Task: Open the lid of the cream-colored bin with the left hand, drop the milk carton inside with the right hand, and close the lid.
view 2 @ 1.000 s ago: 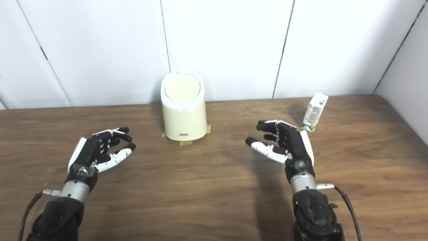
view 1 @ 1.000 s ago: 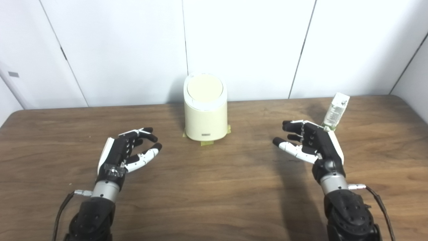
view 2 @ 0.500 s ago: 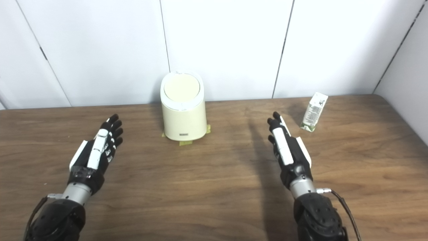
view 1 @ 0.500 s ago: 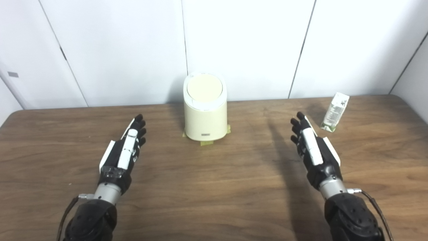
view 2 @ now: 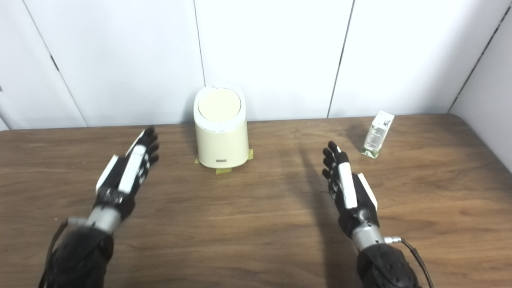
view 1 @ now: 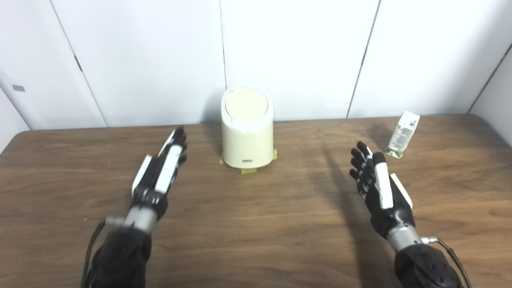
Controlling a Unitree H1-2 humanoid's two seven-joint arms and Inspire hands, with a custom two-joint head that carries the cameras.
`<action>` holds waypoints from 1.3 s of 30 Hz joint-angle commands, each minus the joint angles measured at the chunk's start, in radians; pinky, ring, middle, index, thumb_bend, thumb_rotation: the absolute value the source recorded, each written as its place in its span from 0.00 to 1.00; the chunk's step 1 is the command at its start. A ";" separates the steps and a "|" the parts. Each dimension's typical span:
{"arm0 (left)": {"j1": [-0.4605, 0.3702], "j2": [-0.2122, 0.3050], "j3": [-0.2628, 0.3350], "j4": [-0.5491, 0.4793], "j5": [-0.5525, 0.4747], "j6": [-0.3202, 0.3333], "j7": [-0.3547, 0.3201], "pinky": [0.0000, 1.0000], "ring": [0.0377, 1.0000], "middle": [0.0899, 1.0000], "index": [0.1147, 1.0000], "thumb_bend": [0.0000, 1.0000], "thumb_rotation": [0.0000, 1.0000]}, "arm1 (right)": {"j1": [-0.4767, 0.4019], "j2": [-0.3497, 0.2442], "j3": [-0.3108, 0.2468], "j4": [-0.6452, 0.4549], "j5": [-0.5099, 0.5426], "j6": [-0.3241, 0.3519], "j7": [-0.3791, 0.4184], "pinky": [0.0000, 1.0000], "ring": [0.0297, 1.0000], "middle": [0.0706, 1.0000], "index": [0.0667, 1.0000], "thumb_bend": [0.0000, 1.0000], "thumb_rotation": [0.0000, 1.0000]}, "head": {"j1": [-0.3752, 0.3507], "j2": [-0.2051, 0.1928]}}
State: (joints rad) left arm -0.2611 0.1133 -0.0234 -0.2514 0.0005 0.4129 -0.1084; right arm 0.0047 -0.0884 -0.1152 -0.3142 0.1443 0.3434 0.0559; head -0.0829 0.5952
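The cream-colored bin [view 1: 248,136] stands at the back middle of the table with its round lid [view 1: 246,104] down. A small white and green milk carton [view 1: 402,134] stands upright at the back right. My left hand [view 1: 160,172] is open with fingers straight, held edge-up to the left of the bin and apart from it. My right hand [view 1: 378,188] is open too, fingers straight, in front and to the left of the carton, touching nothing.
The brown wooden table [view 1: 256,224] ends at a white panelled wall just behind the bin. Bits of yellow tape [view 1: 248,171] mark the bin's base. The table's right edge runs near the carton.
Both hands went from curled to flat and straight. The left hand has since moved up; the right hand drew back slightly. The camera shifted a little.
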 commanded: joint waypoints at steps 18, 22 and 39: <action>-0.391 0.003 -0.035 0.220 0.187 0.021 0.102 0.89 0.92 0.93 0.94 0.80 0.31 | 0.001 0.019 -0.032 0.079 0.018 -0.268 -0.019 0.95 0.96 0.92 0.97 0.55 1.00 | 0.034 -0.120; -0.467 0.013 -0.042 0.303 0.210 0.022 0.112 0.88 0.93 0.94 0.92 0.85 0.20 | 0.002 0.020 -0.031 0.087 0.014 -0.278 -0.023 0.95 0.95 0.92 0.97 0.54 1.00 | 0.036 -0.123; -0.650 0.084 -0.229 0.564 0.458 -0.097 0.138 0.77 0.88 0.89 0.86 0.92 0.04 | 0.010 0.030 -0.024 0.092 -0.006 -0.285 -0.039 0.91 0.93 0.89 0.95 0.51 1.00 | 0.048 -0.141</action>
State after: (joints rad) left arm -0.8265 0.1802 -0.2374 0.3214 0.4110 0.3748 0.0000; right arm 0.0339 -0.0573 -0.1366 -0.2002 0.1391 0.1080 0.0206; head -0.0353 0.4541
